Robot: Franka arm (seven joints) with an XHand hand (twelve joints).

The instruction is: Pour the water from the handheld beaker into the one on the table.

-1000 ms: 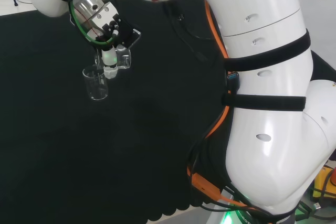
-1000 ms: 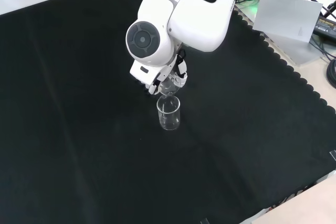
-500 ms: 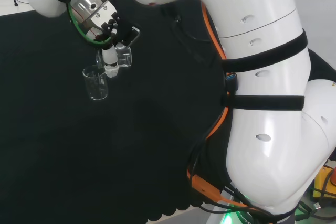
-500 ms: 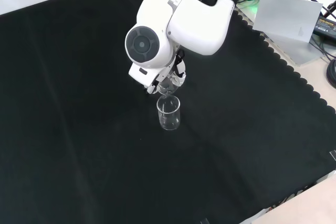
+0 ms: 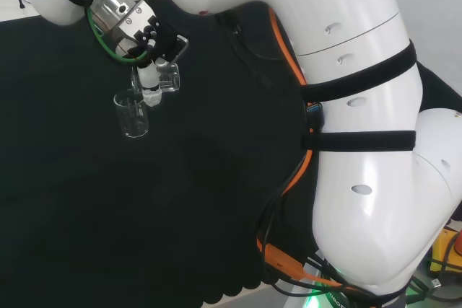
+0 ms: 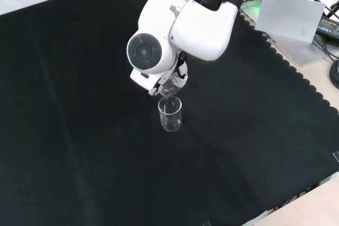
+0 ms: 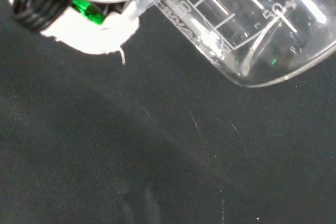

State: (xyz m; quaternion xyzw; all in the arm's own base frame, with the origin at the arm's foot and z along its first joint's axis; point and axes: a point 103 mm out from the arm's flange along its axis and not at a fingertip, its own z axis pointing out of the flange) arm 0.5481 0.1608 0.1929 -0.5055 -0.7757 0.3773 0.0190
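A clear glass beaker [image 5: 131, 115] stands upright on the black cloth [image 5: 86, 200]; the front view shows this table beaker [image 6: 170, 115] just below the arm's wrist link. The black and white hand [image 5: 154, 54] hangs right above and beside it, fingers curled round a second clear beaker [image 5: 167, 77] held tilted toward the standing one. In the front view the held beaker [image 6: 169, 89] peeks out under the white link, its lip over the table beaker's rim. The wrist view shows the held beaker [image 7: 247, 30] close up, lying tilted with printed scale marks, beside a white part of the hand [image 7: 100, 35].
The arm's big white links [image 5: 346, 106] stand at the right of the head view. A grey box [image 6: 288, 22] and cables [image 6: 328, 30] lie off the cloth's scalloped edge at the front view's upper right. Bare black cloth [image 6: 79, 146] surrounds the beakers.
The arm's links have shifted slightly, leftward in the head view. The hand and held beaker stay over the table beaker, which has not moved.
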